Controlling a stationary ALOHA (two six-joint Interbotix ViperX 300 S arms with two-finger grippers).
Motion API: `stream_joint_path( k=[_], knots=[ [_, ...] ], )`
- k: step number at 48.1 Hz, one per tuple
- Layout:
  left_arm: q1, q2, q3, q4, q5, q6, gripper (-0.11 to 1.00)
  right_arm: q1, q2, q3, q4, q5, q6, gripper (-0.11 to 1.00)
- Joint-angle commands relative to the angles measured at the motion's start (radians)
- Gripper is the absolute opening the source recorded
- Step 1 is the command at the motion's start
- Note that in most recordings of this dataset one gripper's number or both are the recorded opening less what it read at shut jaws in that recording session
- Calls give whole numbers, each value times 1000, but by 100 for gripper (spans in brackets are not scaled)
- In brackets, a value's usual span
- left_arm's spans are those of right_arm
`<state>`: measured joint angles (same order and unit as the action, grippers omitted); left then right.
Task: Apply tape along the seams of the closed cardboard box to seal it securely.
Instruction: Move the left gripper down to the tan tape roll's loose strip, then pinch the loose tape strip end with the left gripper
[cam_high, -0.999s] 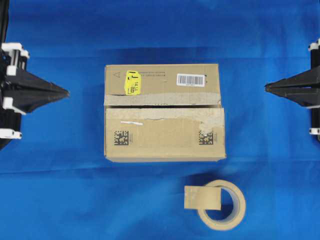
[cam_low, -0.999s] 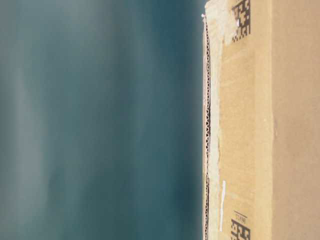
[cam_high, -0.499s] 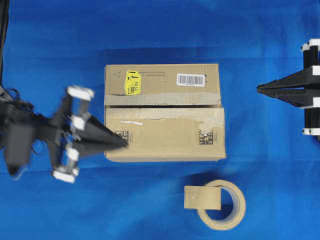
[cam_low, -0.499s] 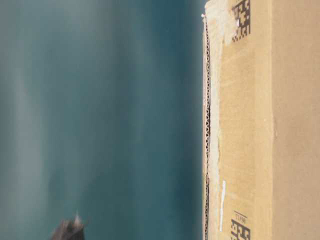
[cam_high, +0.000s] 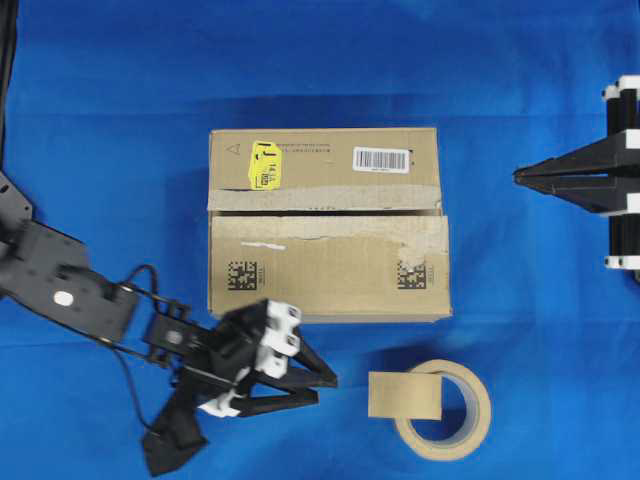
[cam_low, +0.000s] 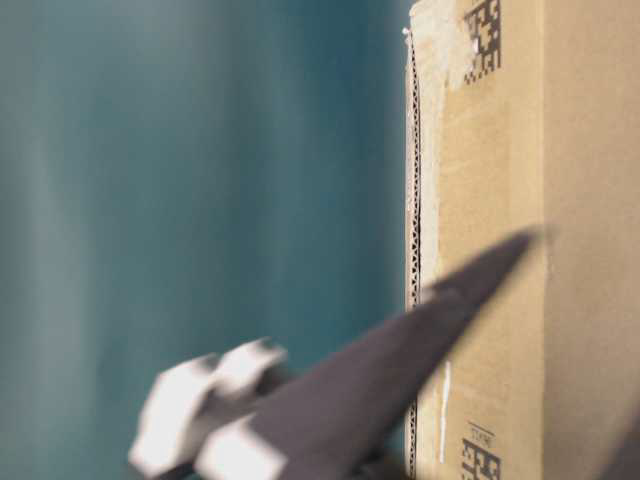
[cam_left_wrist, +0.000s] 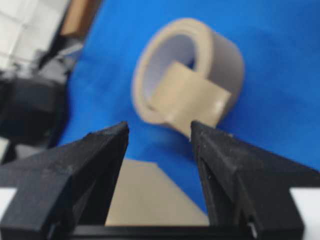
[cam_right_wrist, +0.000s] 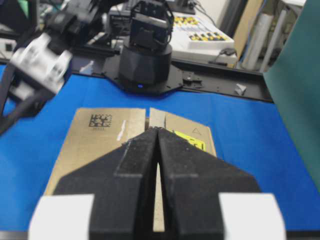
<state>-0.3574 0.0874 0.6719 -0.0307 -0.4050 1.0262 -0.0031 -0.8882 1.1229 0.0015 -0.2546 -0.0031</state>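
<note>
The cardboard box (cam_high: 330, 270) lies closed mid-table, yellow sticker and barcode label on top. Its seams (cam_high: 330, 211) show as a dark line between worn greyish bands. In front of it, the tape (cam_high: 405, 396) is a short tan strip sticking out of the tape roll (cam_high: 450, 415). My left gripper (cam_high: 327, 389) is open, low at the box's front left, pointing at the strip and a little short of it. In the left wrist view the tape (cam_left_wrist: 192, 102) sits just beyond the left gripper (cam_left_wrist: 159, 127). My right gripper (cam_high: 517, 177) is shut and empty, right of the box.
Blue cloth (cam_high: 120, 120) covers the table. The table-level view shows the box (cam_low: 500, 180) side close up, with a blurred dark left finger (cam_low: 430, 330) before it. Past the box (cam_right_wrist: 95, 142), the right wrist view shows an arm base (cam_right_wrist: 147, 65).
My left arm swung from the box's left side round to its front and its jaws opened toward the tape roll. The right gripper stayed put.
</note>
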Motion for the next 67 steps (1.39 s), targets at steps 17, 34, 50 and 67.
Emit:
stream_joint_path(
  k=[17,34,50,67],
  knots=[
    [23,230,-184,-5,-5,98,50,3,0,-26,0,9,0,0],
    [41,299,-238,-3,-5,143,50,41,-6,-28,0,28,-5,0],
    [35,295,-236,-5,-2,146,44,52,-3,-28,0,34,-5,0],
    [26,284,-262,-9,74,144,0,52,-2,-28,2,34,-5,0]
  ],
)
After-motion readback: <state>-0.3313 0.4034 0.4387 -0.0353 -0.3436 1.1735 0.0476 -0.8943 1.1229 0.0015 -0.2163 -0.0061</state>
